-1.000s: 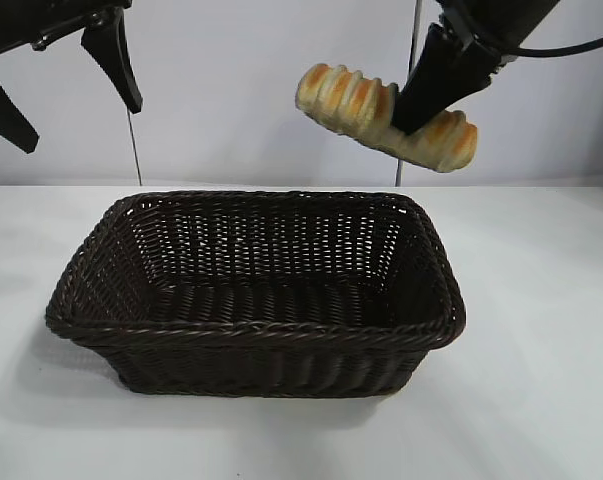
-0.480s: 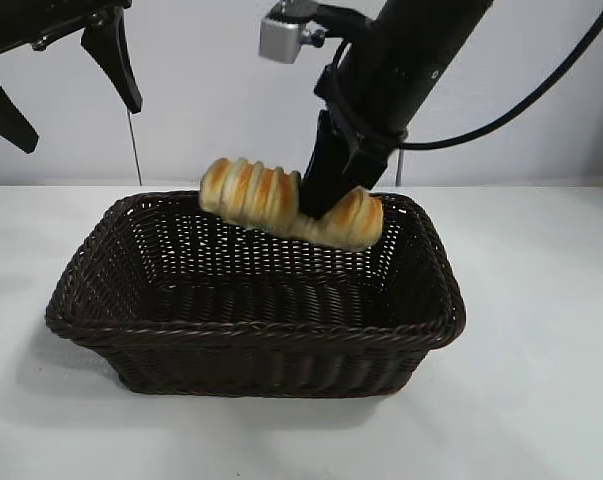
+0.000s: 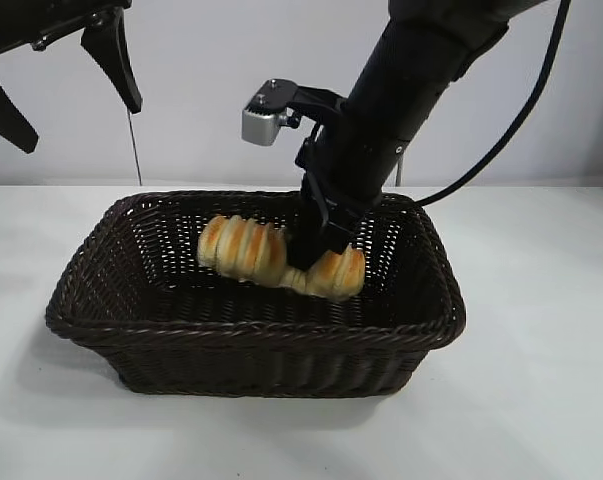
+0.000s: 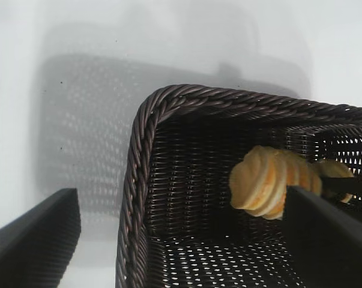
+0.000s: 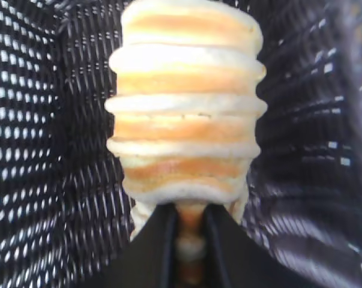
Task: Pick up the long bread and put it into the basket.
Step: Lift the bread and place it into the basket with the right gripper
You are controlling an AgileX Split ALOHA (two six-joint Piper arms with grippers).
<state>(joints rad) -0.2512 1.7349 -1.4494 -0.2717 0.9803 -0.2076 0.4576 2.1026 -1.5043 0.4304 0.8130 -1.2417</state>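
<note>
My right pincer (image 3: 314, 262), pinching the long bread (image 3: 249, 250), has descended into the basket (image 3: 261, 335); release pending. Left pincer (image 3: 66, 75) spread, parked far-left.

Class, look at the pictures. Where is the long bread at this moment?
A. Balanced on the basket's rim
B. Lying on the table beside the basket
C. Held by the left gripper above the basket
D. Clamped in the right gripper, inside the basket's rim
D: the right gripper pinches the long bread within the walls of the basket.
</note>
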